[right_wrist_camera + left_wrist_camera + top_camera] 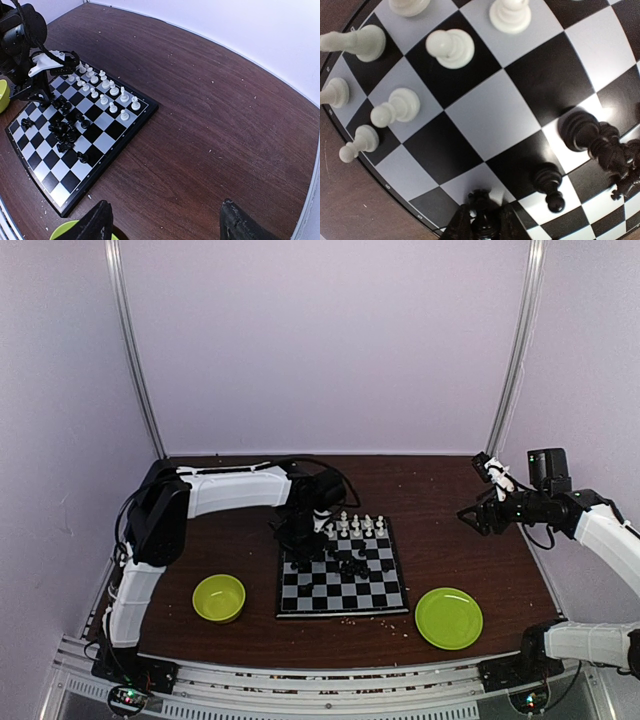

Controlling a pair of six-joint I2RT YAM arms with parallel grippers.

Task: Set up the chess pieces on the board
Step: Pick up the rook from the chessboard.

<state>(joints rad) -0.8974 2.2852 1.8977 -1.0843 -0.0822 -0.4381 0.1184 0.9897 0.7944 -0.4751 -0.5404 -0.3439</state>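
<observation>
Black piece (481, 202) is clamped upright in the left claw (484, 226) over the board (485, 112), presumably to be stood on a square; white pieces (450, 47) ahead; right claw (165, 215) spread, empty.

Dark brown wood-grain counter (450, 530), matte, dotted with pale specks (400, 628) toward the near side. Behind it, a plain back wall (330, 340), pale with a lilac cast, meeting the counter in a straight seam. Same bare panels for the left wall (50, 440) and the right wall (600, 360). In the back corners, a slim metal left upright (135, 350) and right upright (515, 350), splaying apart toward the top from overhead. Ribbed aluminium rail (330, 685) along the near edge. Soft, even light, faint shadows only.
</observation>
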